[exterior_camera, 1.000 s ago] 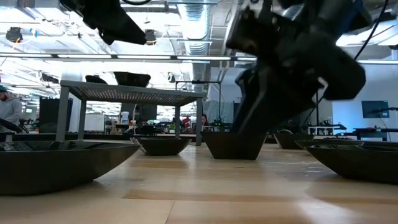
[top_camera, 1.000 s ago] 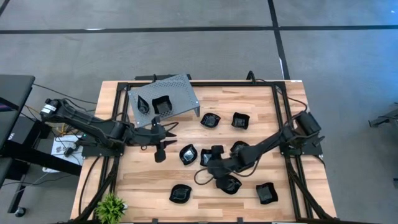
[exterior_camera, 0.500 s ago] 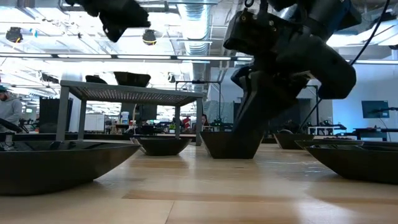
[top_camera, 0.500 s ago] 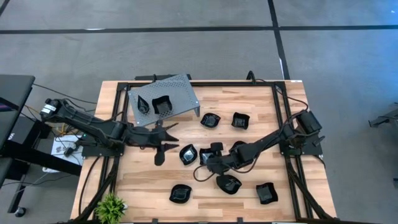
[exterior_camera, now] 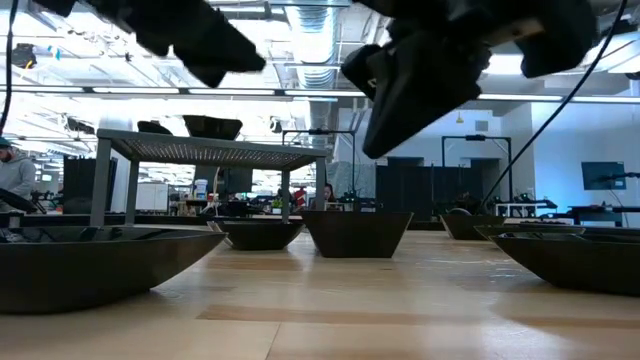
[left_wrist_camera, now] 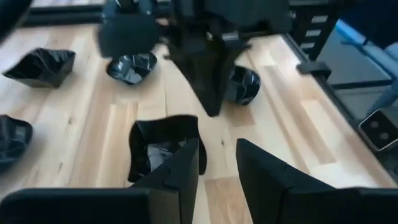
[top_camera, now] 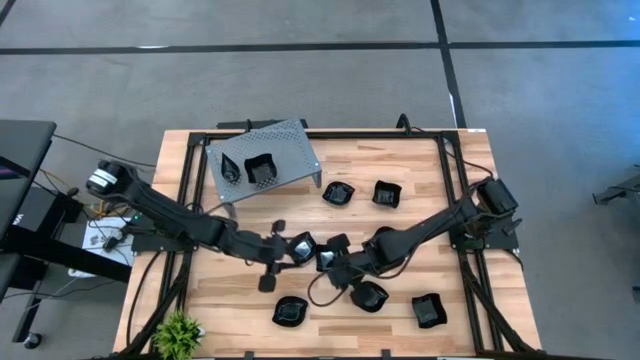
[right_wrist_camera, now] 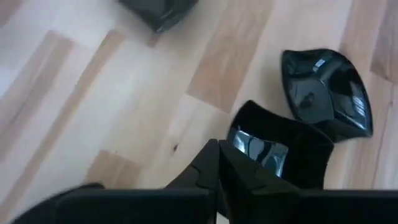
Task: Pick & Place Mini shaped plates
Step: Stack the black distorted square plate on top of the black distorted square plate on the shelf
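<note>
A squarish black mini plate rests flat on its base on the wood table, mid-table. My right gripper is shut and hangs just above the table beside this plate; the low view shows it clear of the rim. My left gripper is open, points toward the table's right and hovers above a leaf-shaped plate that lies close by.
A grey perforated stand at the far left carries two plates. Several more black plates lie about the table. A small plant stands at the near left corner.
My left gripper has swung from near the stand toward the table's right and near edge, arriving over the leaf-shaped plate. My right gripper has stayed by the squarish plate, risen and closed. That plate has slid slightly left.
</note>
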